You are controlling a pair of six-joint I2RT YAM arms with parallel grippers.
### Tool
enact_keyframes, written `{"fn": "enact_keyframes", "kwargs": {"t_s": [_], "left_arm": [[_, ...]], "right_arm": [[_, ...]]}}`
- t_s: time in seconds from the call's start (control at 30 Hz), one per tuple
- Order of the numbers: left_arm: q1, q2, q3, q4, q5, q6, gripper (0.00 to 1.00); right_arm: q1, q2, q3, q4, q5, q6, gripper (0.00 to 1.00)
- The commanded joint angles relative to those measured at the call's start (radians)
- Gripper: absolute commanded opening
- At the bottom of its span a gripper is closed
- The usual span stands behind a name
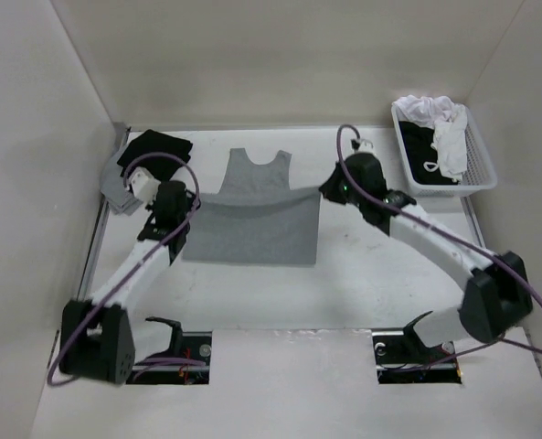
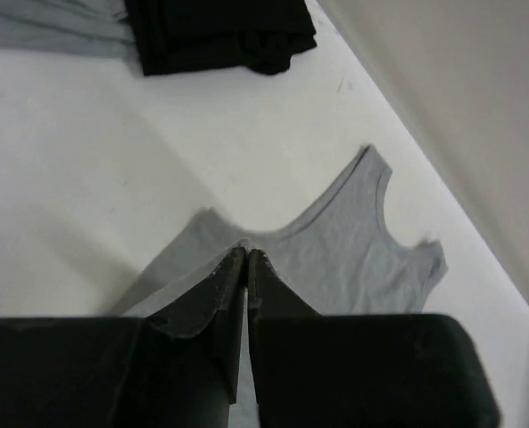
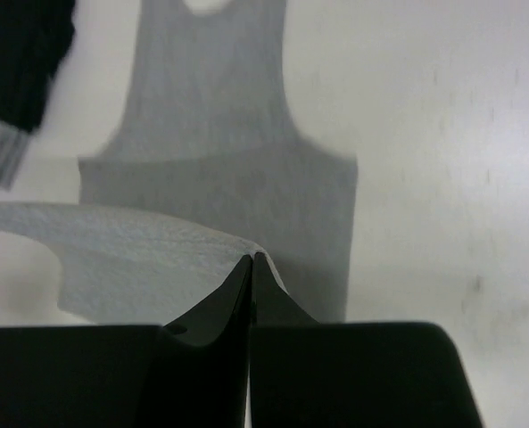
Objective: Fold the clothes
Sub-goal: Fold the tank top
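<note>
Pinching one hem corner each, the left gripper [image 1: 194, 199] and right gripper [image 1: 324, 190], jaws closed on cloth, hold the grey tank top [image 1: 252, 229] stretched between them above the table [image 1: 362, 283]; its straps lie flat beyond, pointing away from both arms equally.

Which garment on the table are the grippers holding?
The heather-grey knit tank top mid-table: left gripper and right gripper pinch its lifted edge. The folded black garment lies untouched.
</note>
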State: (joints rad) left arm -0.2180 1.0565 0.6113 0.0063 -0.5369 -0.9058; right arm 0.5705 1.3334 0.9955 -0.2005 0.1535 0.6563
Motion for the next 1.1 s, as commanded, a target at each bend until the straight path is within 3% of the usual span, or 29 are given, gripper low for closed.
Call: {"fn": "enact_keyframes", "kwargs": {"t_s": [0.0, 0.17, 0.27, 0.33, 0.4, 0.5, 0.63, 0.73, 0.87, 1.07], "left_arm": [[0.065, 0.231, 0.187, 0.302, 0.043, 0.012, 0.0], [0.113, 0.613, 0.535, 0.319, 0.164, 0.07, 0.08], [0.128, 0.726, 0.662, 0.291, 0.235, 0.108, 0.27], [0.134, 0.714, 0.631, 0.296, 0.221, 0.104, 0.35], [0.133, 0.653, 0.537, 0.314, 0.212, 0.093, 0.36], [0.09, 0.493, 0.273, 0.375, 0.172, 0.047, 0.33], [0.024, 0.254, -0.069, 0.435, 0.097, -0.044, 0.29], [0.03, 0.093, -0.22, 0.394, 0.132, -0.05, 0.28], [0.084, 0.004, -0.318, 0.365, 0.253, -0.062, 0.33], [0.194, 0.101, -0.363, 0.493, 0.385, -0.099, 0.36]], "right_arm": [[-0.115, 0.195, 0.222, 0.154, -0.132, -0.086, 0.0], [-0.221, 0.565, 0.621, 0.07, -0.199, -0.083, 0.02], [-0.243, 0.735, 0.8, 0.012, -0.204, -0.078, 0.28], [-0.24, 0.765, 0.806, -0.005, -0.201, -0.081, 0.39], [-0.238, 0.73, 0.719, 0.028, -0.184, -0.078, 0.4], [-0.223, 0.603, 0.501, 0.13, -0.164, -0.06, 0.37], [-0.148, 0.396, 0.179, 0.292, -0.167, -0.014, 0.11], [-0.088, 0.287, 0.002, 0.355, -0.158, 0.003, 0.0], [-0.064, 0.188, -0.159, 0.407, -0.155, 0.035, 0.01], [-0.06, 0.188, -0.256, 0.447, -0.172, 0.054, 0.14]]}}
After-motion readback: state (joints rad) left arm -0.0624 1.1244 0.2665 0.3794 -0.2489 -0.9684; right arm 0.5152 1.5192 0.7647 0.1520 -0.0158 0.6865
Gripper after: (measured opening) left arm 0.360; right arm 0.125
